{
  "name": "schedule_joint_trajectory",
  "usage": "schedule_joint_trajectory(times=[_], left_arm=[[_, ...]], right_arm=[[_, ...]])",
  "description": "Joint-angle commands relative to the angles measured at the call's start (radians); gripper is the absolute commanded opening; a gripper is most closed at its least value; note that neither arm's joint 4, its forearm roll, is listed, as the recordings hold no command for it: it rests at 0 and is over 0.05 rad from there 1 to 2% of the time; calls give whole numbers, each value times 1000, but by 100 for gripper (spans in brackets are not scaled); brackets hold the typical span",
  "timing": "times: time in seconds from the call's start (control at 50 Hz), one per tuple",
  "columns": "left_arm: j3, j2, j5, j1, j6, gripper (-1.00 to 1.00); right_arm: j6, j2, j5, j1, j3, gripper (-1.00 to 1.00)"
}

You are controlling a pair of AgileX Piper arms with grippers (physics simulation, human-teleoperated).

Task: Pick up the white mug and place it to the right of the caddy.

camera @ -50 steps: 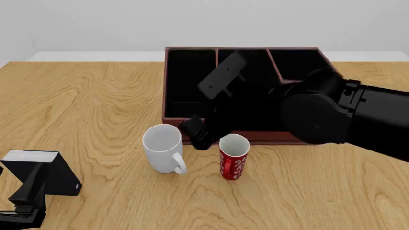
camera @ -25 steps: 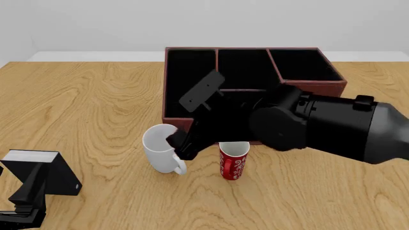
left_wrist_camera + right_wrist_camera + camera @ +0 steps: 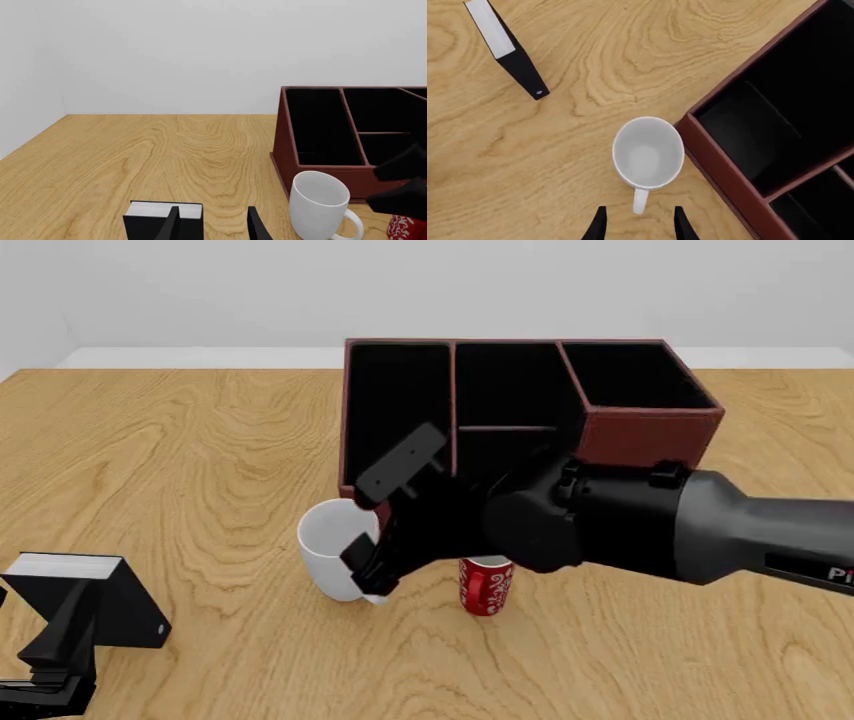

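Observation:
The white mug (image 3: 324,538) stands upright on the table in front of the caddy's (image 3: 641,410) left front corner. My right gripper (image 3: 371,568) is open and hangs just above the mug's handle. In the right wrist view the mug (image 3: 648,152) lies straight ahead and its handle (image 3: 640,199) points into the gap between my open fingers (image 3: 598,226); they are not touching it. The caddy (image 3: 740,165) sits close beside the mug. My left gripper (image 3: 44,672) is open and empty at the table's near left. The left wrist view shows the mug (image 3: 319,202) and the caddy (image 3: 288,145).
A red patterned mug (image 3: 486,586) stands just right of the white mug, partly under my right arm. A small black box with a grey top (image 3: 83,596) sits by the left gripper; it also shows in the right wrist view (image 3: 510,55) and the left wrist view (image 3: 160,219).
My right arm has swung left and down from over the caddy's front edge to above the white mug's handle. The mugs, box and left arm have not moved.

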Motion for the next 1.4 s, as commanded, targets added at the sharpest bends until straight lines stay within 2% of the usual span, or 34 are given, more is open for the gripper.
schedule_joint_trajectory(times=[0.02,1.4], left_arm=[[0,0,0,0,0,100],[0,0,0,0,0,100]], right_arm=[[23,48,-23,2,4,100],[64,197,-98,-1,28,100]])
